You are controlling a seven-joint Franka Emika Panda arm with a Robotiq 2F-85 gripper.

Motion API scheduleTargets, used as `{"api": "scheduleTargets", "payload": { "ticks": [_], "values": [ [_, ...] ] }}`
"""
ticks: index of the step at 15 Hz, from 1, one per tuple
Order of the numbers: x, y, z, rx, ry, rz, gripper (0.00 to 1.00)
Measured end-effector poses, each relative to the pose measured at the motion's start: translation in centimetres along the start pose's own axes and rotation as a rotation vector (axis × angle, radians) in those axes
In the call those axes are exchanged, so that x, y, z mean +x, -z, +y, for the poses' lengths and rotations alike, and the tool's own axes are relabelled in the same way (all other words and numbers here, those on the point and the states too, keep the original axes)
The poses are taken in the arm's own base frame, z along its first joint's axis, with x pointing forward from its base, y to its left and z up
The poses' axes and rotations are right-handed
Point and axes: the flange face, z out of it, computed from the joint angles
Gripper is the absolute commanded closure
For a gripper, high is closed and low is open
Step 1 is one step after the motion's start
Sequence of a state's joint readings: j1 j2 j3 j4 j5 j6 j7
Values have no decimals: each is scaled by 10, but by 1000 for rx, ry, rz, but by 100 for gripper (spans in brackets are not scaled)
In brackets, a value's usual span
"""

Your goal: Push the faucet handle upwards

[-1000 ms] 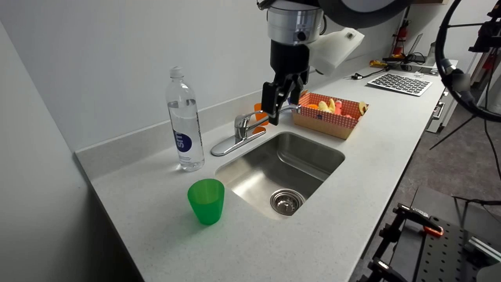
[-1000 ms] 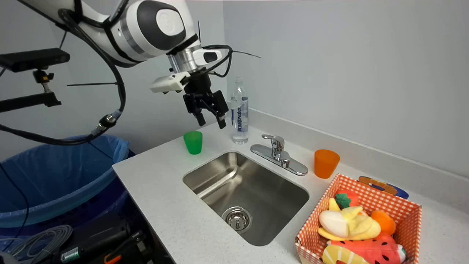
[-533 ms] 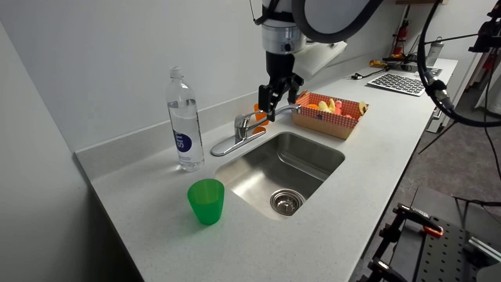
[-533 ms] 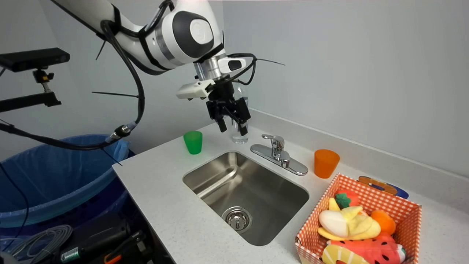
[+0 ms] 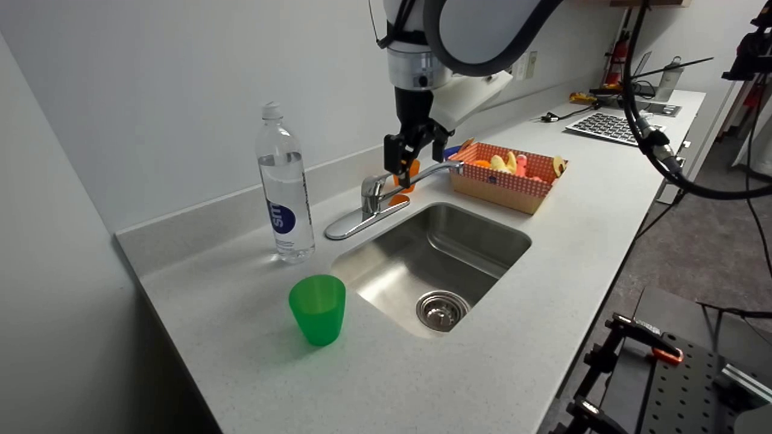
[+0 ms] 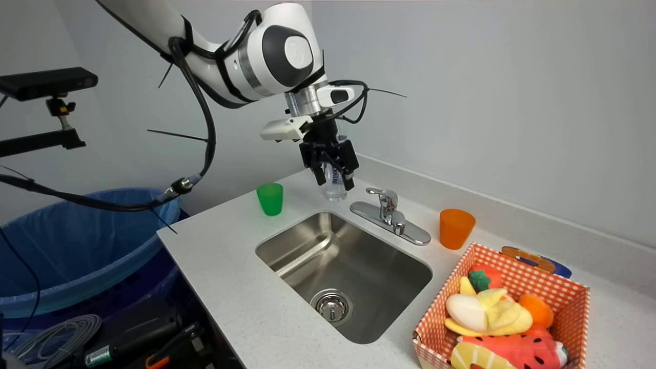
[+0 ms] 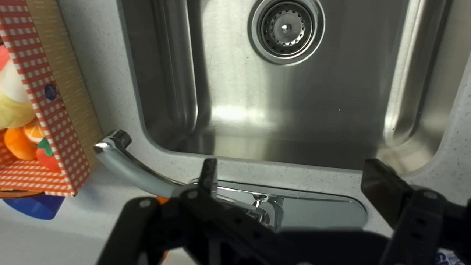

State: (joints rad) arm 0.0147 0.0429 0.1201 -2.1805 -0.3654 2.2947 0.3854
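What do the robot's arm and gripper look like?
The arm is white and rounded, with dark trim around a pale round cap and a silver band near its end. Black straps hold a thick black cable. The gripper is black, with two blocky fingers and a white casing by its base.

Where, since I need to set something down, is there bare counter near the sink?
Bare counter lies between the green cup and the front edge, and on between the sink and that edge. Crowded: along the wall, where the bottle, faucet and orange cup stand, the basket beyond, the hand hanging nearby.
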Motion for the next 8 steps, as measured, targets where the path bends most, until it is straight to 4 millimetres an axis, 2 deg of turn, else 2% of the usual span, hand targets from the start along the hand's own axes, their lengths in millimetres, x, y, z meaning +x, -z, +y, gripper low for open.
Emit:
{"api": "scheduleTargets", "payload": {
  "ticks": [3, 8],
  "values": [
    [-3, -3, -3, 1, 7, -8, 0],
    [-14, -18, -7, -6, 10, -43, 0]
  ]
}}
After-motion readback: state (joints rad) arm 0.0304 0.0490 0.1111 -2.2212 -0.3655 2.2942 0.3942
